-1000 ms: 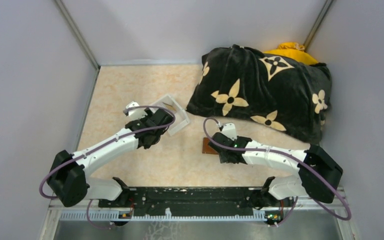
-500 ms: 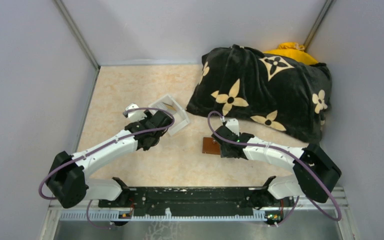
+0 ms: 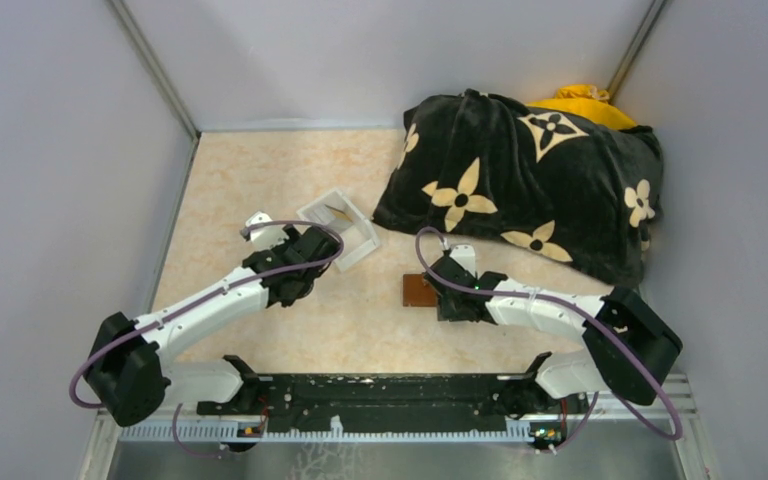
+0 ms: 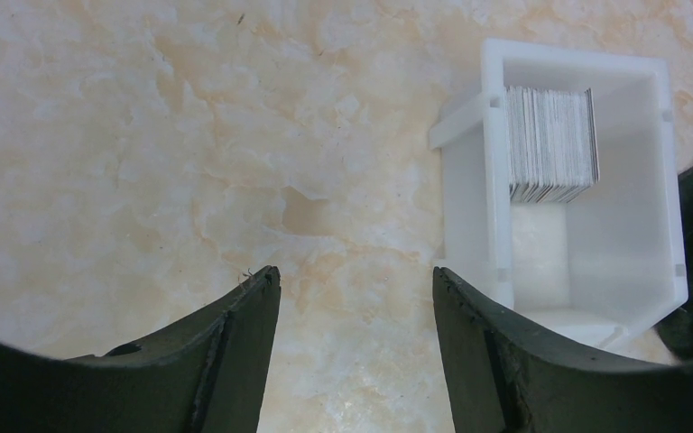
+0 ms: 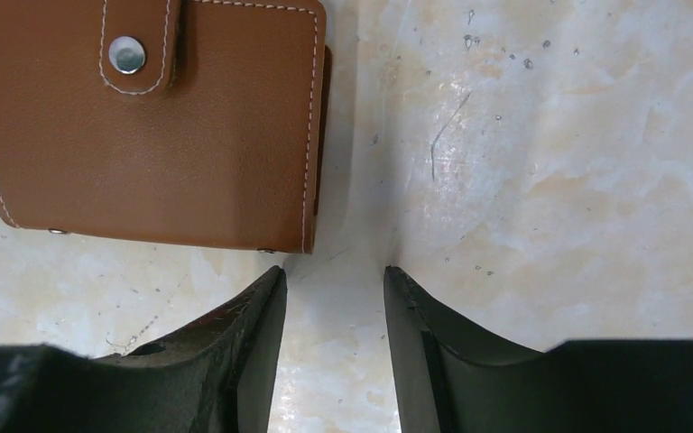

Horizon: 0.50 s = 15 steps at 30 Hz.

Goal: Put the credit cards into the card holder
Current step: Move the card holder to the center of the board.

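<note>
Wallet (image 5: 144,126): brown leather, white stitching, metal snap (image 5: 127,54). Closed, flat on counter (image 5: 550,180), snap upward; near-square, long axis undeterminable. Left jaws, right jaws spread, empty.

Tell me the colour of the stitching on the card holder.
White, on the brown card holder; shows best in the right wrist view.

text: none readable | card holder (image 5: 153,135): no lettering | credit cards (image 4: 550,144): edge-on, unreadable
</note>
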Motion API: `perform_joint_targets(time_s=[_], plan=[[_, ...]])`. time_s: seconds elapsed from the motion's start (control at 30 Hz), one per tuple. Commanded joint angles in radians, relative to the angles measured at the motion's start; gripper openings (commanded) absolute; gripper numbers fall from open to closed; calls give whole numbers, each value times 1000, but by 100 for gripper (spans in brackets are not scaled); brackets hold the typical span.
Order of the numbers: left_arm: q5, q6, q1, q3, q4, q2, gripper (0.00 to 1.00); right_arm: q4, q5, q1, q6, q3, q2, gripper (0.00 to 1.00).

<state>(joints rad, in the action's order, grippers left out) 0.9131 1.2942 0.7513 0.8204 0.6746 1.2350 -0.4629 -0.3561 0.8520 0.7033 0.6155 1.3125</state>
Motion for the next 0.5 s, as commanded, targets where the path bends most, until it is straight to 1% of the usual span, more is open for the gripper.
perform_joint_targets(time_s=[0.0, 0.1, 0.2, 0.47], plan=[[24, 116, 8, -19, 11, -26, 69, -28, -48, 17, 20, 39, -3, 45], [26, 116, 8, -29, 2, -32, 69, -94, -107, 5, 13, 44, -46, 45], [21, 118, 8, -34, -8, -28, 69, -90, -107, -23, -1, 29, -67, 45], [25, 118, 8, -30, -9, -23, 69, -20, -98, -59, -53, 50, 6, 45]])
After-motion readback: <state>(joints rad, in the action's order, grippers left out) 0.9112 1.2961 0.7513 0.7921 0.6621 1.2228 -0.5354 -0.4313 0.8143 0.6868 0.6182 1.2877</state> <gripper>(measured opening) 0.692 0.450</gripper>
